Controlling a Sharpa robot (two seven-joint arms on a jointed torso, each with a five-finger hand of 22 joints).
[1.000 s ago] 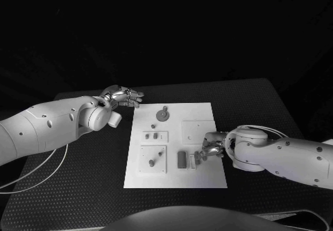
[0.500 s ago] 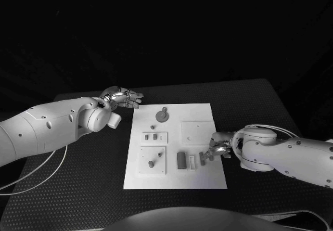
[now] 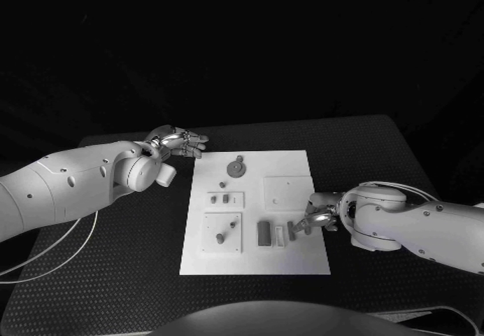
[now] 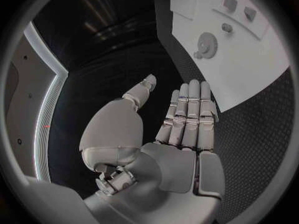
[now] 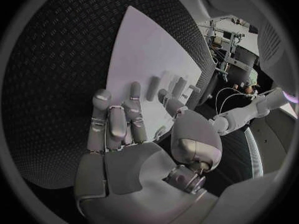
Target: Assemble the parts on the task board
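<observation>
Task board (image 3: 292, 164) parts wait; right hand (image 3: 315, 215), fingers open and empty, hovers beside them and must grab one. Left hand (image 3: 182, 142) is open.

A black surface (image 3: 121, 280) with a fine diamond-patterned texture lay under everything, and the space beyond its far edge was dark. A thin white cable (image 3: 61, 253) curved across the surface near its left side, running off toward the front corner.
</observation>
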